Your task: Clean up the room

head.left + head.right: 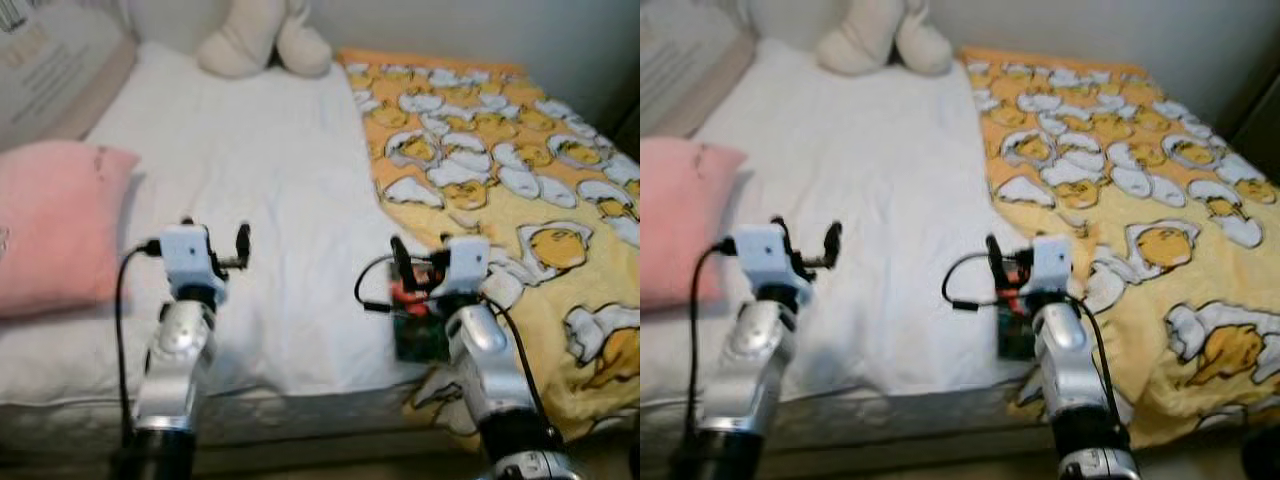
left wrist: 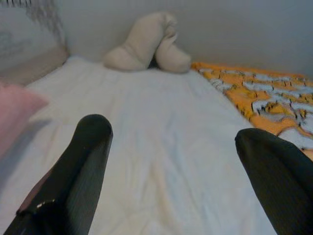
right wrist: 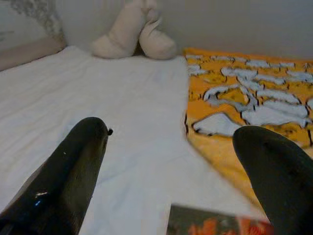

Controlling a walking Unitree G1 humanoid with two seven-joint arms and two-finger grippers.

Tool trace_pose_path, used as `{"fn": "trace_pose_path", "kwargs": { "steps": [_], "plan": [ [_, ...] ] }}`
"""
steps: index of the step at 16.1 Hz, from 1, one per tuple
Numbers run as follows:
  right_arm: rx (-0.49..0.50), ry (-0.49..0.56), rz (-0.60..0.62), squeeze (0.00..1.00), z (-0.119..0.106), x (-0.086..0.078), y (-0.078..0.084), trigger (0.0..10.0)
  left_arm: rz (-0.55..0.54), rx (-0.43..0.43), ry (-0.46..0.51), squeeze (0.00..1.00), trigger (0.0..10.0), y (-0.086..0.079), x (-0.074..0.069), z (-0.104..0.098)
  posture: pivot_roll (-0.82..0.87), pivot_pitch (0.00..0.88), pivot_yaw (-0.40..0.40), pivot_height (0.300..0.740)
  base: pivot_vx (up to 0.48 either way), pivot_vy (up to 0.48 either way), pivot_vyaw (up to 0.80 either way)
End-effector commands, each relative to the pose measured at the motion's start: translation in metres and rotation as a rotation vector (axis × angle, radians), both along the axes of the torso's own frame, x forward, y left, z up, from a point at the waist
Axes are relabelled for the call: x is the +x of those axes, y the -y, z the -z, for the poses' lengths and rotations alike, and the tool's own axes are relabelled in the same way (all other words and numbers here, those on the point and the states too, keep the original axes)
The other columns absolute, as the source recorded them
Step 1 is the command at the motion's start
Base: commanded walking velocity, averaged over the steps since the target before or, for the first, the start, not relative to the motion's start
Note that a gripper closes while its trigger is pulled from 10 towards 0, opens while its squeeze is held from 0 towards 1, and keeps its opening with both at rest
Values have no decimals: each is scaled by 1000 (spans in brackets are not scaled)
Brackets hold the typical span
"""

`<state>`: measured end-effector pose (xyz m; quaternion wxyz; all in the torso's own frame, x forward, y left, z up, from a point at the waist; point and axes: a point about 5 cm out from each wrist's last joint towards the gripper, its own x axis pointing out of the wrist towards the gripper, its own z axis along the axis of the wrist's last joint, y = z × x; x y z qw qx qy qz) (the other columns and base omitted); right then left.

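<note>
2 grippers hover over the near edge of the bed point(image 1: 260, 160), and you have both standing apart with nothing between the fingers. Your left gripper point(image 2: 176, 161) is above the bare white sheet, near the pink pillow point(image 1: 50, 225). Your right gripper point(image 3: 176, 166) sits just above a small dark book point(image 1: 420, 330) with red on its cover, lying at the bed's edge where the sheet meets the yellow blanket point(image 1: 510, 180). That book looks like your pickup. Come down off-centre and you could nudge it off the edge, or pinch blanket along with it. The stuffed toy point(image 1: 265, 40) lies at the head.
</note>
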<state>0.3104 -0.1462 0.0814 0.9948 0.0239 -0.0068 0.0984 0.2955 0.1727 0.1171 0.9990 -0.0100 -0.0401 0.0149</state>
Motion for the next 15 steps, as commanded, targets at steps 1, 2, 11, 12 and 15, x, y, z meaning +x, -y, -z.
{"fn": "trace_pose_path", "kwargs": {
  "steps": [1, 2, 11, 12, 15],
  "plan": [
    [24, 5, -8, 0, -1, 1, -8, 10000, -11, 19, 5, 0, 10000, -7, -2, -3, 71, 0, -50, 740, 300, -371, 0],
    [24, 3, -8, 0, 0, 0, -8, 10000, -11, 18, 4, 0, 10000, -7, -3, -3, 71, 0, -49, 740, 300, -371, 0],
    [180, -153, 42, 0, 21, -19, 11, 10000, 28, 11, -13, 0, 10000, -10, -4, -6, 58, 16, -36, 740, 135, -164, 0],
    [197, -181, 79, 0, 26, -25, 20, 10000, 28, 19, -3, 0, 10000, -12, -6, -10, 61, 36, -33, 740, 0, 0, 0],
    [272, -281, 109, 0, 43, -45, 32, 10000, 17, 49, -5, 0, 10000, -26, -11, -16, 64, 122, -2, 740, 0, 0, 0]
  ]
}}
